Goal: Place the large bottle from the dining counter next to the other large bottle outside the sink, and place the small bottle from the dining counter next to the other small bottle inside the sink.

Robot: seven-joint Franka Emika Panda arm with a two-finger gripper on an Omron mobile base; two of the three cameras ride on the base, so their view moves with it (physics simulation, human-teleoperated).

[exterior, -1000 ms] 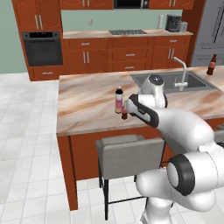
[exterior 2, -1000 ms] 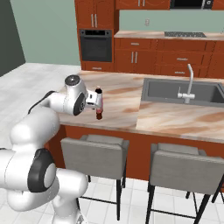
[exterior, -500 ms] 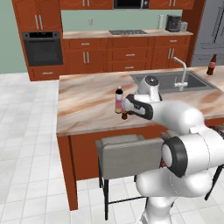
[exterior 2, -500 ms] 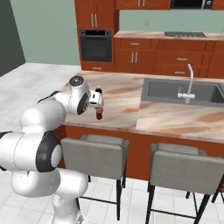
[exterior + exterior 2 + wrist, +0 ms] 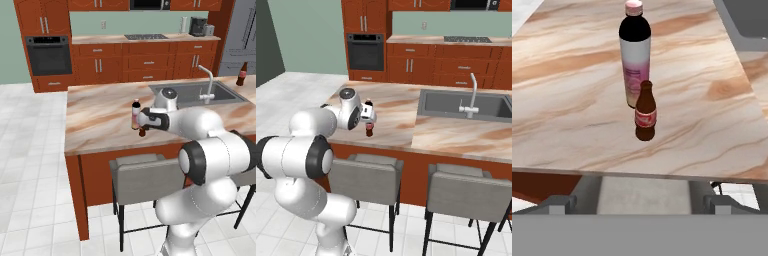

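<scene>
The large bottle [image 5: 635,55], tall and slim with a pale pink body, stands on the dining counter [image 5: 100,120] near its front edge. Just in front of it is the small bottle [image 5: 645,112], brown with a red label. My gripper [image 5: 145,120] hovers level with both bottles at the counter's front edge, open and a little short of them, holding nothing. It partly covers the small bottle [image 5: 369,131] and the large bottle [image 5: 369,106]. The sink [image 5: 176,91] lies to the right, and the other large bottle [image 5: 242,74] stands beyond it. The other small bottle is hidden.
A curved silver faucet [image 5: 210,85] rises at the sink's near side. Grey stools [image 5: 368,177] [image 5: 468,192] stand below the counter's front edge. Wood cabinets and an oven [image 5: 48,55] line the back wall. The marbled top left of the bottles is bare.
The hand has crept slightly left toward the two bottles and the elbow has risen. Both bottles stand where they were and the jaws stay open.
</scene>
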